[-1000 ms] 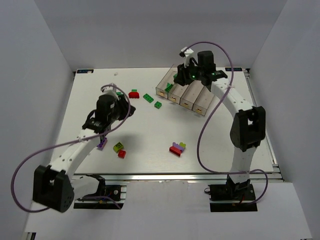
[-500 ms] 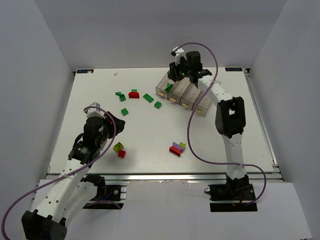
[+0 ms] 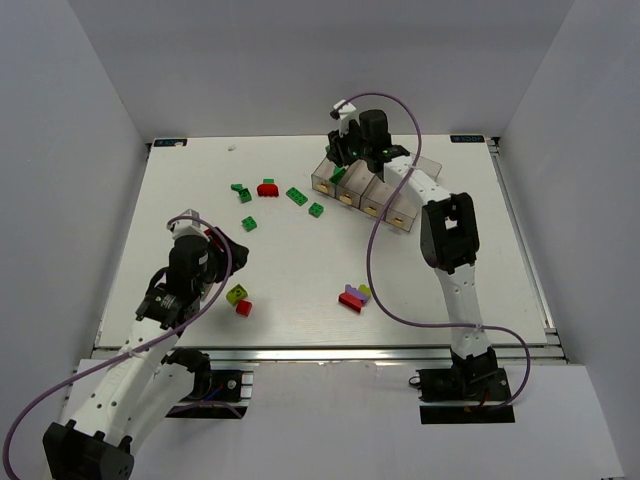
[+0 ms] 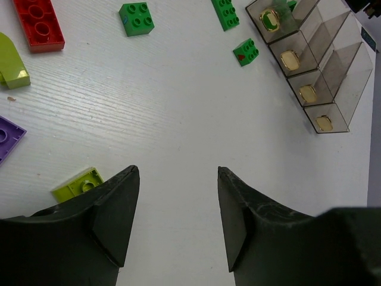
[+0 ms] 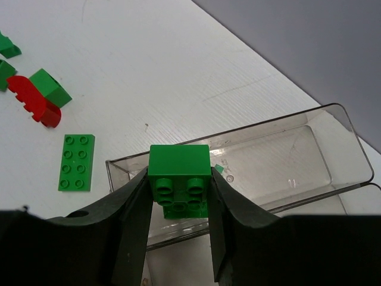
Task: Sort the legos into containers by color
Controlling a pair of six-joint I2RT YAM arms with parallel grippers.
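My right gripper (image 3: 341, 160) (image 5: 178, 179) is shut on a green brick (image 5: 178, 170) and holds it over the end of the leftmost clear bin (image 5: 268, 161) in the row of four bins (image 3: 385, 205). My left gripper (image 3: 213, 248) (image 4: 178, 173) is open and empty, over bare table at the front left. Loose legos lie on the table: green ones (image 3: 297, 195) (image 3: 316, 209) (image 3: 249, 224) (image 3: 241, 192), a red one (image 3: 267, 188), a yellow-green one (image 3: 237, 294) with a red one (image 3: 244, 308), and a red, purple and yellow-green cluster (image 3: 352, 297).
In the left wrist view a yellow-green brick (image 4: 77, 185) lies just beside my left finger, and a purple one (image 4: 7, 137) and a red one (image 4: 38, 24) lie further left. The white table (image 3: 460, 270) is walled by grey panels.
My left arm has drawn back toward the front left of the table. My right gripper has moved left and down over the leftmost bin, still holding the green brick.
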